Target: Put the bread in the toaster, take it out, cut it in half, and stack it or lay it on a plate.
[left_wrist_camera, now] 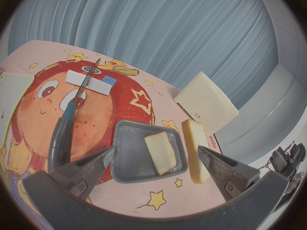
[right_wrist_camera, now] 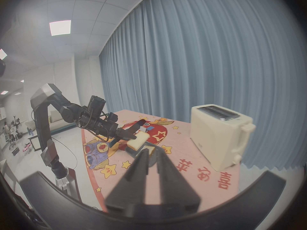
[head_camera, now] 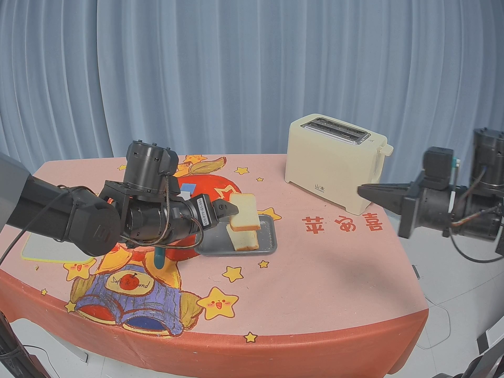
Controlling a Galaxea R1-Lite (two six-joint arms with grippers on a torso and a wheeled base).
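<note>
The knife (left_wrist_camera: 69, 111) is lying aside, so cutting is looking done and only stacking left. The left gripper (left_wrist_camera: 156, 149) is hanging spread wide over the grey tray (left_wrist_camera: 131, 157), one bread half (left_wrist_camera: 195, 150) leaning on a fingertip (left_wrist_camera: 204, 154) above the other half (left_wrist_camera: 160, 152) lying in the tray; what is supporting it is proving hard to tell. The toaster (head_camera: 331, 161) is standing empty, the right gripper (head_camera: 362, 189) hovering nearly closed.

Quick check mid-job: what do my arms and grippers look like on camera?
Both arms are black, built of cylindrical joints. The left arm has a grey upper link, thin cables looped at its wrist and a white printed label. The right arm has a black cable beneath. The left gripper and right gripper have dark, tapered wedge fingers.
</note>
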